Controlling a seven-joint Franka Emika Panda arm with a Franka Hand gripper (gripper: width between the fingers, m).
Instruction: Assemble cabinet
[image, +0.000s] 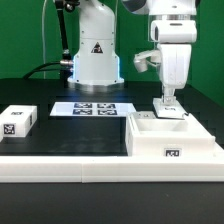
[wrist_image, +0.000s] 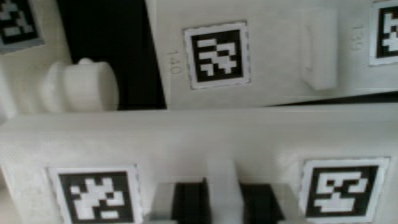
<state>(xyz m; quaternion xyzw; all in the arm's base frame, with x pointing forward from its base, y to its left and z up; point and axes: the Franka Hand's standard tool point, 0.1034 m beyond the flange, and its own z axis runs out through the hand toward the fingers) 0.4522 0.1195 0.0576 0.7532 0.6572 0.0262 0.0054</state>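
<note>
Gripper (image: 167, 102) sits low over the cabinet (image: 150, 146), lower right of frame; can't tell if jaws are apart or clamped. L to R: small tagged block (image: 20, 121) loose at far left, marker board (image: 92, 108) centre, cabinet w/ gripper at right. Prob. mid-task: box is placed, block not yet fitted.

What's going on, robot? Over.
Gripper low at the cabinet, grip unclear. Small tagged block sits apart, not in the way.

Marker board (image: 93, 108) on black table (image: 60, 135)
</note>
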